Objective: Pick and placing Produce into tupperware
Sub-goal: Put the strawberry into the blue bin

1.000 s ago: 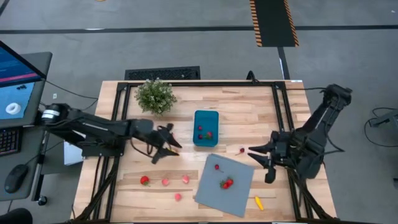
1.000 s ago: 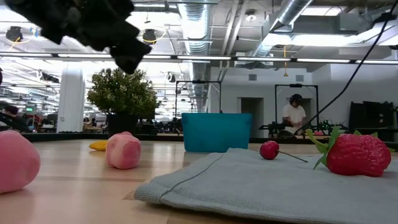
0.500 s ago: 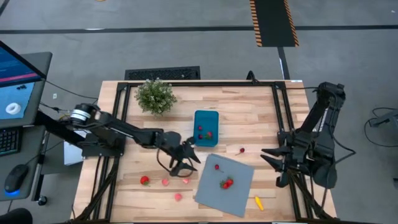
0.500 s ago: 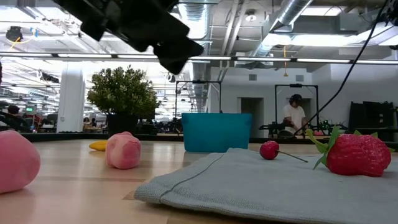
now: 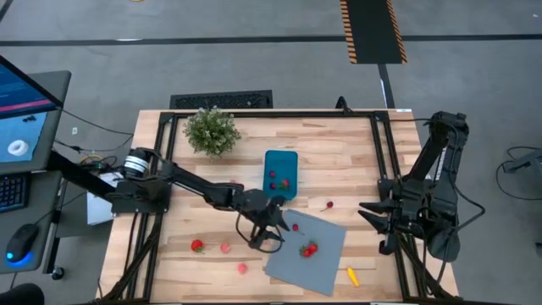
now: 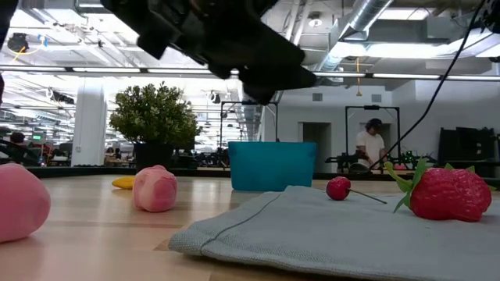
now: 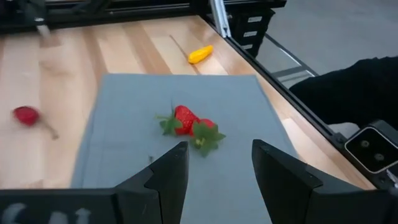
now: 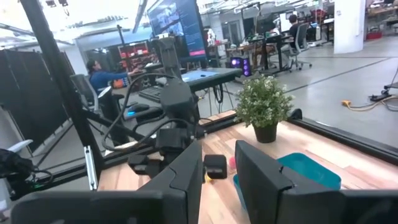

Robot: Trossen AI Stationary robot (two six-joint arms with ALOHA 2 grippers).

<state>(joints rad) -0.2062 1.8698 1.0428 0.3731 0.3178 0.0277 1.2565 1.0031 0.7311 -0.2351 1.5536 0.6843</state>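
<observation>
My left fingers (image 7: 214, 171) hover parted and empty; just ahead of them two strawberries (image 7: 189, 122) lie on the grey sheet (image 7: 124, 99). They look light and smooth (likely slippery), so I'd pinch across one red body.

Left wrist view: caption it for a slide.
Open left pincer above red strawberries on flat grey-blue sheet.

strawberries (image 5: 308, 249) on sheet (image 5: 326, 263) | tupperware (image 5: 280, 161) behind sheet
</observation>
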